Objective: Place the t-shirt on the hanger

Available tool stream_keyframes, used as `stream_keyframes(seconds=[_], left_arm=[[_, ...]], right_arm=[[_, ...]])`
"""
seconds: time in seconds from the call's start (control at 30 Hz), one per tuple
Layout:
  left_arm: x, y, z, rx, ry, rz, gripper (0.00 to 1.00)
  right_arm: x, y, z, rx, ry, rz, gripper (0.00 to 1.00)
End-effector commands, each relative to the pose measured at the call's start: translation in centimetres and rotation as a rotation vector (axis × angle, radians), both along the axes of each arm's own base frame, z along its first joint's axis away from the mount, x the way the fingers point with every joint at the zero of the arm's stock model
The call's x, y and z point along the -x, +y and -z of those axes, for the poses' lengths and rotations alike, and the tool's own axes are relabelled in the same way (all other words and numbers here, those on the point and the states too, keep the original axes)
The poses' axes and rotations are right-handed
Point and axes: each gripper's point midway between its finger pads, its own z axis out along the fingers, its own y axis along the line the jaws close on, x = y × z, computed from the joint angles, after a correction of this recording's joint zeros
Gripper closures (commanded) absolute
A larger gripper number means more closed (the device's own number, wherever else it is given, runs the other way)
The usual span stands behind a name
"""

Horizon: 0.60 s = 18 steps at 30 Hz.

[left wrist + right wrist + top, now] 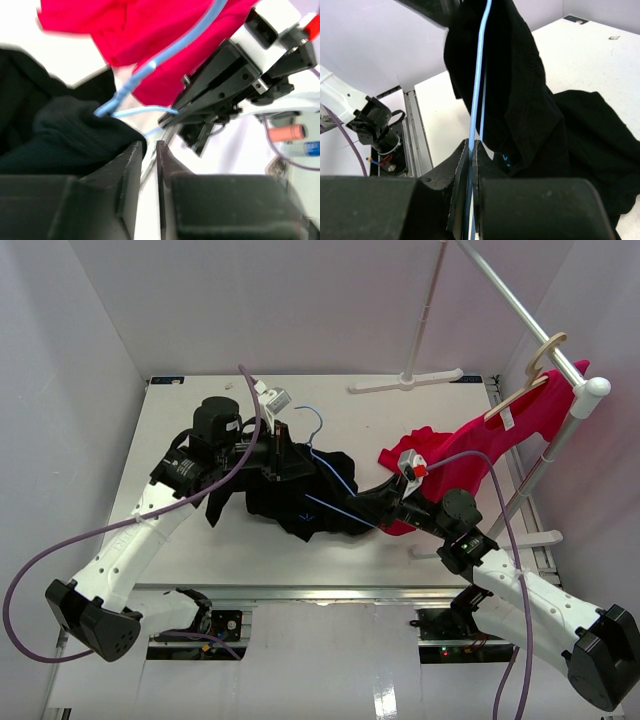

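Top view, t-shirt (300, 502): is lying bunched at the middle of the surface (200, 540), between the two arms.
Top view, hanger (318, 430): is running across the black cloth, its hook showing beyond the cloth toward the far edge.
Top view, left claw (283, 455): is reaching into the t-shirt's left side; its state is not showing from here.
Top view, right claw (372, 508): is meeting the t-shirt's near right edge, where the blue wire ends.
Top view, red shirt (450, 455): is draping from a wooden hanger (530, 380) on the rack down onto the surface.
Left wrist view, left claw (150, 145): is standing released, its fingers (131, 165) a narrow slit apart with nothing showing between them; black cloth is lying against one finger's outer side.
Left wrist view, hanger (150, 67): is emerging from the t-shirt (65, 135) and running to the right claw (172, 112).
Right wrist view, right claw (471, 147): is clenching the hanger (480, 75) wire between its fingertips.
Right wrist view, t-shirt (520, 100): is hanging over the raised wire, the rest lying on the surface (590, 55).
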Motion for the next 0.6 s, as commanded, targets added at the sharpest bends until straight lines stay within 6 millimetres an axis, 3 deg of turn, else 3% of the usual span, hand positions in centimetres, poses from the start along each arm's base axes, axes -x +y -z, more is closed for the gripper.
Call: stream_keyframes(seconds=[0.0,0.1,0.13,0.37,0.47,0.57], left_arm=[[0.2,1.5,0.5,-0.149,0.015,-0.041,0.57],[-2.0,4.8,-0.2,-0.283,-0.070,-0.232,0.26],[-2.2,5.5,-1.4,-0.291,-0.106,-0.272,0.23],[-1.7,8.9,-6.4,-0.323,-0.312,-0.358,0.24],[-2.4,10.3,-5.7,-0.414,-0.371,-0.380,0.26],[-3.2,11.0,-2.8,-0.548,-0.424,-0.321,0.32]], right_arm=[[-0.9,-0.5,-2.7,-0.061,-0.147,0.076,0.92],[-0.2,-2.0,-4.2,-0.177,-0.207,0.118,0.92],[0.1,-2.2,-4.1,-0.194,-0.209,0.116,0.92],[1.8,-3.3,-4.5,-0.267,-0.249,0.098,0.92],[2.8,-3.5,-4.5,-0.280,-0.274,0.065,0.92],[3.0,-3.7,-4.1,-0.287,-0.277,0.067,0.92]])
